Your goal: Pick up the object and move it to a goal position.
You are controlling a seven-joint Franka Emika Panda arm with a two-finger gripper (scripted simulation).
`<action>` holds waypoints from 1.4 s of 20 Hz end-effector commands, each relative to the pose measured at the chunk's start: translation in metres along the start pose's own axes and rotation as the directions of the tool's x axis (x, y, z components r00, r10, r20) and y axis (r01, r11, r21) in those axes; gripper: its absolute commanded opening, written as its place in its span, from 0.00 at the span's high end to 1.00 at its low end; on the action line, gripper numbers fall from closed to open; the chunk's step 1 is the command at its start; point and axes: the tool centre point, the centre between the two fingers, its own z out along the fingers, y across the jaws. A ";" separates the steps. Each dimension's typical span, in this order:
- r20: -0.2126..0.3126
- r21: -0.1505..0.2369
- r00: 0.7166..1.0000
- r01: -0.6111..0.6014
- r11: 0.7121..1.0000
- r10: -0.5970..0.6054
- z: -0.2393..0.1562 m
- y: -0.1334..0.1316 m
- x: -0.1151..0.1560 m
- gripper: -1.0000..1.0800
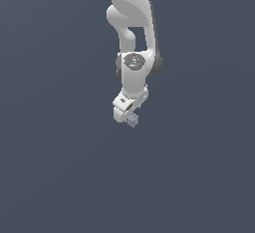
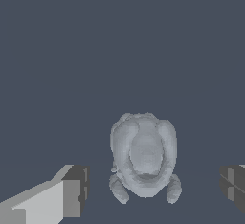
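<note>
The object (image 2: pixel 144 157) is a small lumpy grey clump with a rounded, faceted surface. In the wrist view it lies between my two fingers, with a wide gap on each side, and neither finger touches it. One finger (image 2: pixel 72 192) shows as a white block with a dark pad, the other (image 2: pixel 233 184) only as a dark pad at the frame's edge. In the exterior view the object (image 1: pixel 132 120) peeks out just under my white gripper (image 1: pixel 128 115), which hangs from the arm and stands open around it.
A plain dark blue-grey surface (image 1: pixel 60 167) fills both views around the arm. No other objects or edges show.
</note>
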 end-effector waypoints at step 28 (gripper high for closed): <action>0.000 -0.001 1.000 0.004 1.000 -0.004 0.044 0.000 -0.001 1.00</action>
